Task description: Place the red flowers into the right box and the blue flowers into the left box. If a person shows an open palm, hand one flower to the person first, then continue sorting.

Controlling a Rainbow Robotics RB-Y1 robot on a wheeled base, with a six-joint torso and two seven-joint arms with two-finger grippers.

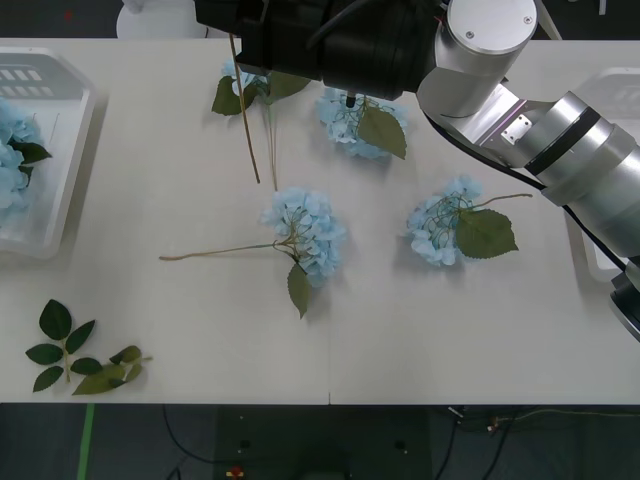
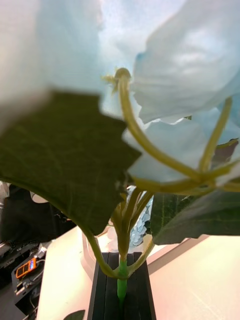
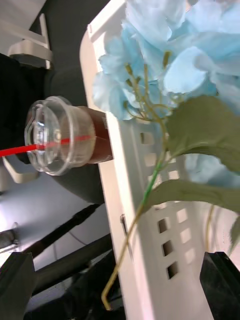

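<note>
Across the white counter (image 1: 180, 180) several blue flowers (image 1: 305, 232) are scattered: one lies at the middle with its tan stem stretched toward the left, another (image 1: 448, 226) lies to its right with a large leaf, and a third (image 1: 240, 82) lies at the far edge, partly hidden under the dark arm housing. A loose green leaf sprig (image 1: 75, 358) rests near the front left corner, well apart from the blooms.

The right arm reaches across the far side of the counter. In the right wrist view the right gripper (image 2: 121, 290) is closed on the green stem of a blue flower (image 2: 185, 65), its black jaws pressed together around it, with petals and a large leaf (image 2: 60, 155) crowding the view. In the front view this bloom (image 1: 360, 120) is out of sight and only its stem hangs just below the arm.

The left box (image 1: 50, 120) stands at the left edge and holds blue blooms (image 1: 15, 150). In the left wrist view the left gripper (image 3: 120, 280) is seen wide open and empty over the slotted wall of this box (image 3: 150, 165), above a bloom (image 3: 165, 55) lying inside. A lidded plastic cup with a red straw (image 3: 60, 135) stands just beyond the box. The right box (image 1: 605, 170) is largely covered by the right arm.
</note>
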